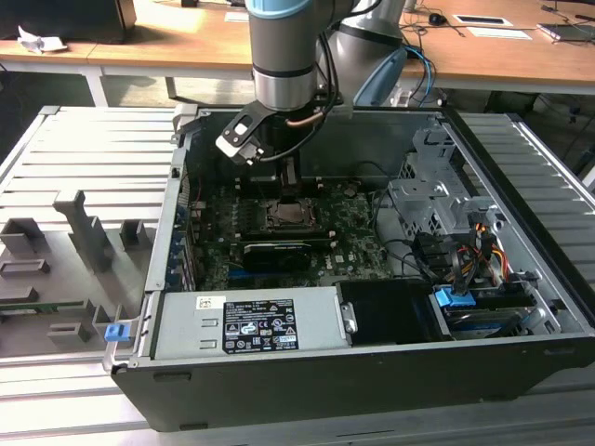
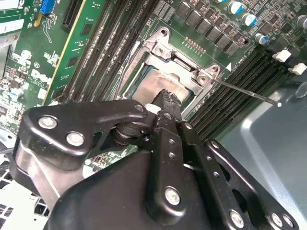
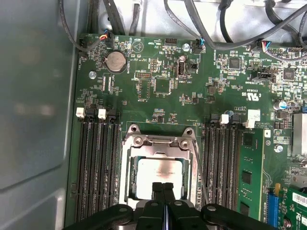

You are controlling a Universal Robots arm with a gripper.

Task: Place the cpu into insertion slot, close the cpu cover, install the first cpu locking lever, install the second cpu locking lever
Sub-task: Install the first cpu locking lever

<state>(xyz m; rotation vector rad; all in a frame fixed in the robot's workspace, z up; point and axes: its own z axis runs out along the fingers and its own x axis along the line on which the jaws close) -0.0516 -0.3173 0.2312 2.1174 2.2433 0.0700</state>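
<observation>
- One cpu (image 3: 160,175) sat flat in the single insertion slot (image 3: 133,182), its dull metal face turned up in both wrist views. That step looked done.
- One cpu cover (image 3: 158,143) seemed to lie down around the chip, framing it through its square cut-out. I judged the closing done, or very nearly so.
- One thin locking lever (image 2: 244,91) stood free in the second wrist view, its rod slanting out above the memory slots rather than tucked under a hook. I could not make out a second lever, so both lever steps looked left to do.
- One gripper (image 3: 163,184) hung right over one edge of the cpu, its two fingers (image 3: 157,194) clenched together with nothing between them. Whether the tips touched the metal I could not tell.
- Two banks of long black memory slots (image 3: 98,158) flanked the socket, one on each side, with four white clips (image 3: 101,113) at their ends.
- One open computer case (image 1: 307,395) held it all and stood on the grey ribbed worktop (image 1: 84,139).
</observation>
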